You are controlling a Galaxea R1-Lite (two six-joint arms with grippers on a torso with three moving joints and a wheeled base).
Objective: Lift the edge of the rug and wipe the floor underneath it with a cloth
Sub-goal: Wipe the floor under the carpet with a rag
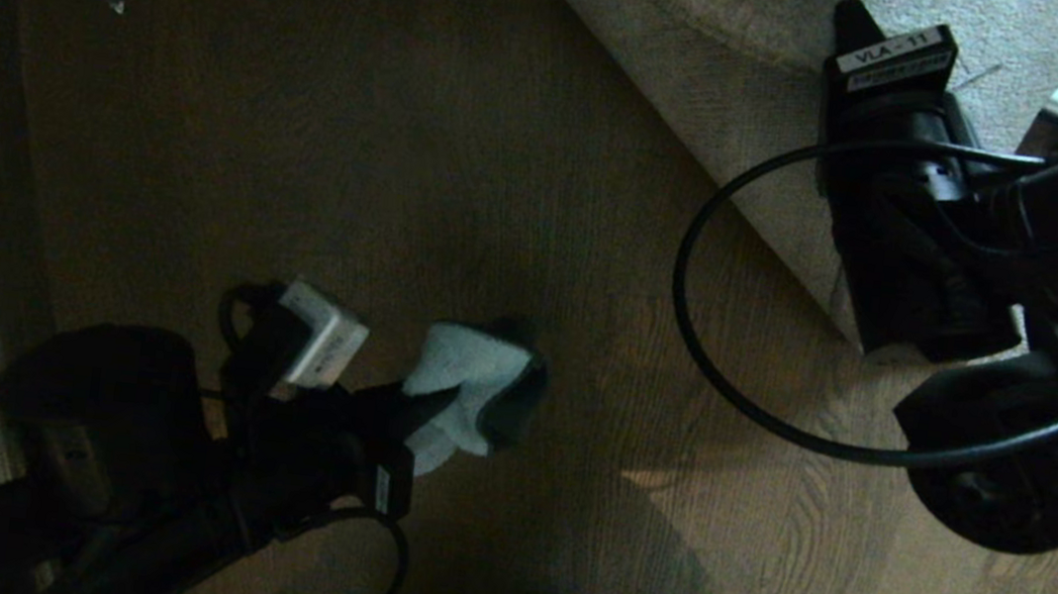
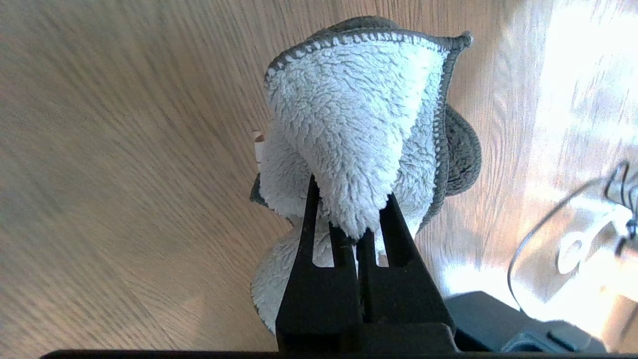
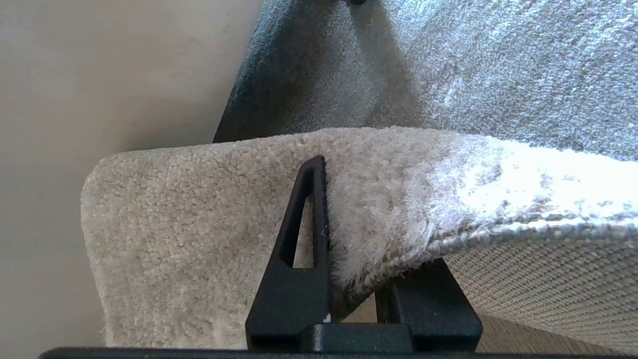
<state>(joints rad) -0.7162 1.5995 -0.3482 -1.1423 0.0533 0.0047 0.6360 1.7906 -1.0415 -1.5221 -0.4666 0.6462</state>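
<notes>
In the head view, the left gripper (image 1: 477, 401) reaches from the lower left over the floor (image 1: 406, 153), with the cloth (image 1: 458, 394) in its fingers. The right gripper (image 1: 872, 306) comes from the right and meets the rug edge (image 1: 750, 193).

In the left wrist view, the fingers (image 2: 394, 224) are pinched tight on the cloth (image 2: 349, 129).

In the right wrist view, the right gripper (image 3: 359, 279) clamps the rug edge (image 3: 379, 239), raised so the woven underside shows.
</notes>
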